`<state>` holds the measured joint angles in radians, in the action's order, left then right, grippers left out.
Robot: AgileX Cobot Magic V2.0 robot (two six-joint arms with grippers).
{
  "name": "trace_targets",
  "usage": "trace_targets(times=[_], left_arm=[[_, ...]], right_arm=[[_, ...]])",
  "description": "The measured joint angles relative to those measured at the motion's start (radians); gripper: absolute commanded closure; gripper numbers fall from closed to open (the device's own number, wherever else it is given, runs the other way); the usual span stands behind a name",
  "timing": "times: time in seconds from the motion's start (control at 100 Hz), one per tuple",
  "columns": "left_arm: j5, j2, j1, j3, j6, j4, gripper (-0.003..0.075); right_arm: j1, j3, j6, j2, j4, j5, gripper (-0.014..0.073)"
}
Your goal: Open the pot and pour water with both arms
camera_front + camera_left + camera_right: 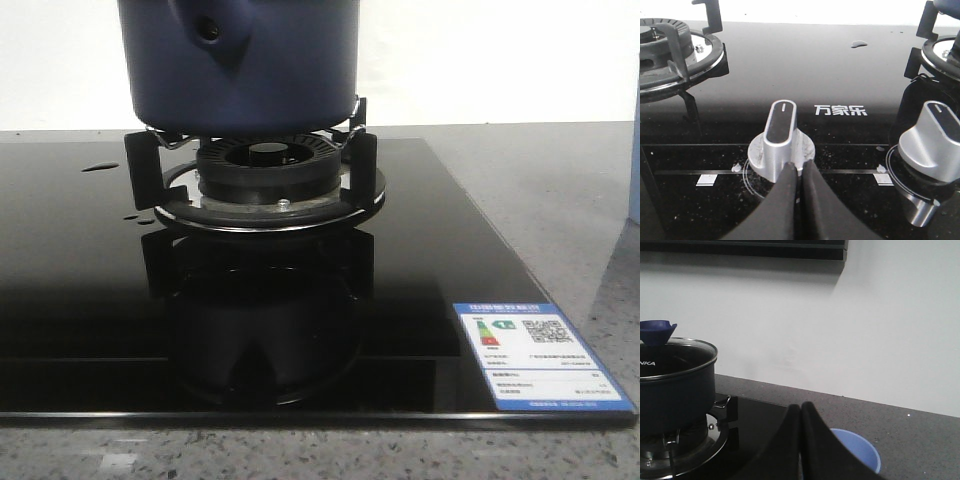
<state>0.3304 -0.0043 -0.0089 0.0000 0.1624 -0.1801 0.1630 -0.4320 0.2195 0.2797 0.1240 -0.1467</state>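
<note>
The lidded pot (pixel 240 65) sits on the gas burner (pixel 268 170). The left claw (pixel 799 172) is pressed together, empty, just before a silver stove knob (pixel 780 137). The right claw (pixel 801 412) is pressed together above a pale blue cup (pixel 860 452).

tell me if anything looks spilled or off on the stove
A small puddle and stray droplets sit on the black glass cooktop, left of the burner holding the pot. Nothing else stands out.

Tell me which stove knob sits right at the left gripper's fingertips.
The knob beside the white lettering, directly ahead of the left gripper; the other knob sits off to the side.
</note>
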Motion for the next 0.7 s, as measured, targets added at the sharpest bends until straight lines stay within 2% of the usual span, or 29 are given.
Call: trace_targets(times=[0.7], left_arm=[[0.0,0.0,0.0,0.0,0.0,-0.006,0.0739]], right_arm=[[-0.006,0.008,0.0,0.0,0.0,-0.022,0.0668]])
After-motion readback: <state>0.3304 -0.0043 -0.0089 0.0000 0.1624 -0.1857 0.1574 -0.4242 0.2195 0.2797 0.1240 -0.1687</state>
